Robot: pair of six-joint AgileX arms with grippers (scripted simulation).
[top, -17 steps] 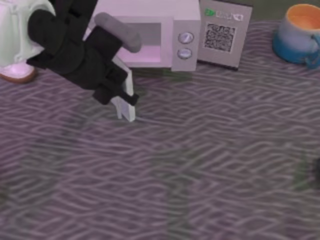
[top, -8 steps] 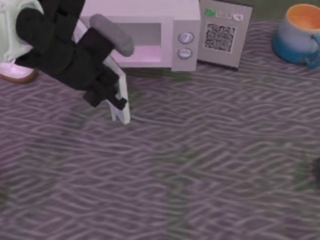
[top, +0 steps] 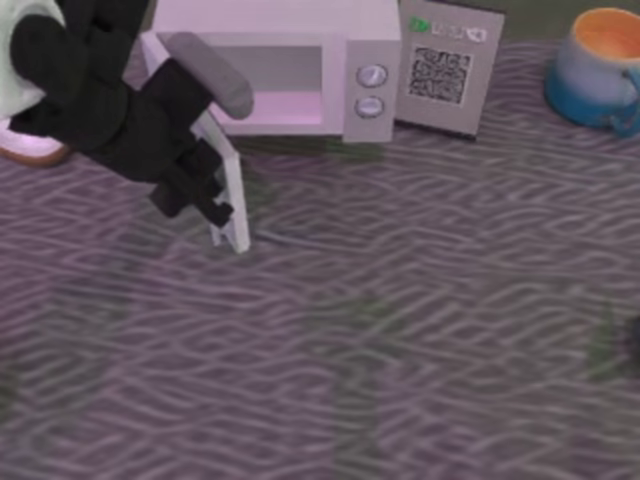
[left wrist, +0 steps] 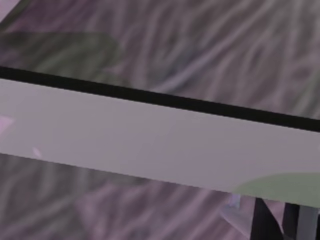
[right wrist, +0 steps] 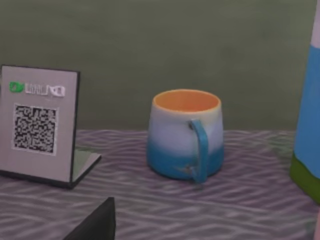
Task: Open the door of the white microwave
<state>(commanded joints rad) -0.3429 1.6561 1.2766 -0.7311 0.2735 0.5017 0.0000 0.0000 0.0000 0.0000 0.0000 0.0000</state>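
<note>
The left gripper (top: 222,212), fingers pinching the door (top: 232,195), is swinging it away from the white microwave (top: 290,60); next comes letting go.

Small white boxy microwave (top: 300,40) with two round silver knobs: upright at the table's far edge, left of centre, pale cavity exposed. Flat white door panel (top: 233,205): swung wide open, projecting forward from the left side.

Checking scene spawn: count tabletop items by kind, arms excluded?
Microwave: 1, white microwave with door swung open
QR placard: 1
Mug: 1
Partly visible items at frame edges: 2
Total: 5
</note>
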